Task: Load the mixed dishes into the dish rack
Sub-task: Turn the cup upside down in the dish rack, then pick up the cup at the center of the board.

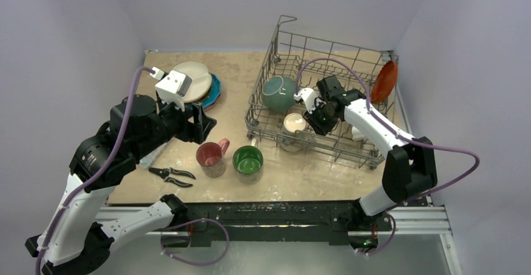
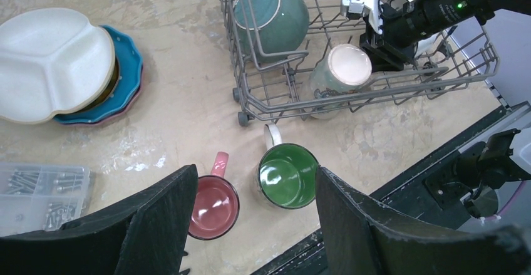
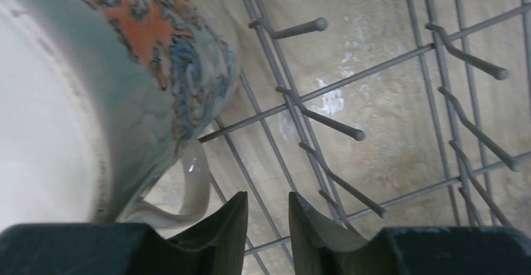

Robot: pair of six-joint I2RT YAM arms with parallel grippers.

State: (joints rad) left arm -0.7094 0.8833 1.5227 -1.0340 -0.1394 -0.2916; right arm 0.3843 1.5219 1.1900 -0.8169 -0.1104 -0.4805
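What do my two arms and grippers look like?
The left arm and right arm have white links and black joints. A purple cable runs to each wrist, by a white camera block. The left gripper and right gripper have black fingers.

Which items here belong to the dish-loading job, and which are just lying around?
Part of the job: dish rack, holding teal bowl and cream mug; orange plate at its far right corner; red mug, green mug, white divided plate and blue plate on the table.

Lying about: pliers, clear compartment box.
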